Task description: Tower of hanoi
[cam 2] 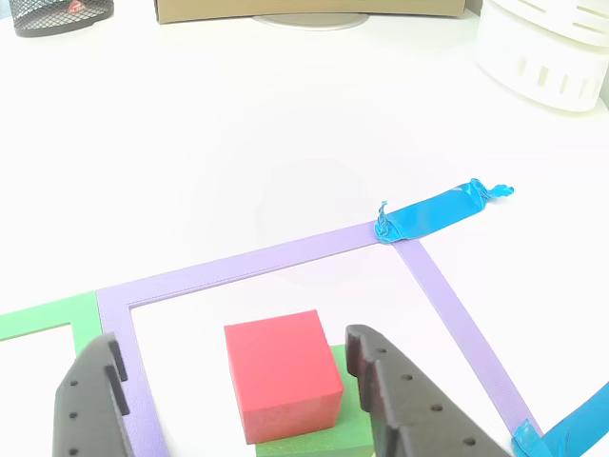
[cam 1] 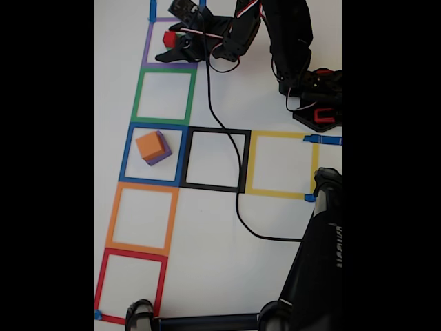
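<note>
The pincer (cam 2: 238, 400) stands wide, its fingers either side of the red cube (cam 2: 282, 373), which sits on the green cube (cam 2: 347, 433) inside the purple tape square (cam 2: 247, 264). The orange cube (cam 1: 151, 145) rests on the purple cube (cam 1: 162, 156) in the blue square (cam 1: 128, 150).

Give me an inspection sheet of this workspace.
Surface: white table with coloured tape square outlines.
Job's things: red cube on green cube inside the purple outline; orange cube on purple cube inside the blue outline.
Clutter: nothing seen inside the other outlines.
Grippers: claw open, fingers either side of the red cube.
Cables: black cable crosses the black outline.
Surroundings: mesh basket, white ribbed container.
</note>
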Tool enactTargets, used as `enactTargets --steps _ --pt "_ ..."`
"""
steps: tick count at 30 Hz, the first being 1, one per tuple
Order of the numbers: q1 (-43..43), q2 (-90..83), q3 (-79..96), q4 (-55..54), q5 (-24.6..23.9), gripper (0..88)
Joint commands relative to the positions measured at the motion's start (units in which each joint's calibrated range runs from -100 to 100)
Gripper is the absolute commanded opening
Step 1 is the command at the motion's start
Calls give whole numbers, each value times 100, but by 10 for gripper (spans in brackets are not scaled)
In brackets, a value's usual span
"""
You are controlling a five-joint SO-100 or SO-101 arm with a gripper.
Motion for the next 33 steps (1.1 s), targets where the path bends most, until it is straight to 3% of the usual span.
enactTargets --steps 1,19,30,33 --pt "84 -4 -175 -121 0 206" --pt "16 4 -102 -129 0 43" --pt "-156 -222 -93 -89 0 16" --pt "-252 -779 -75 365 0 14"
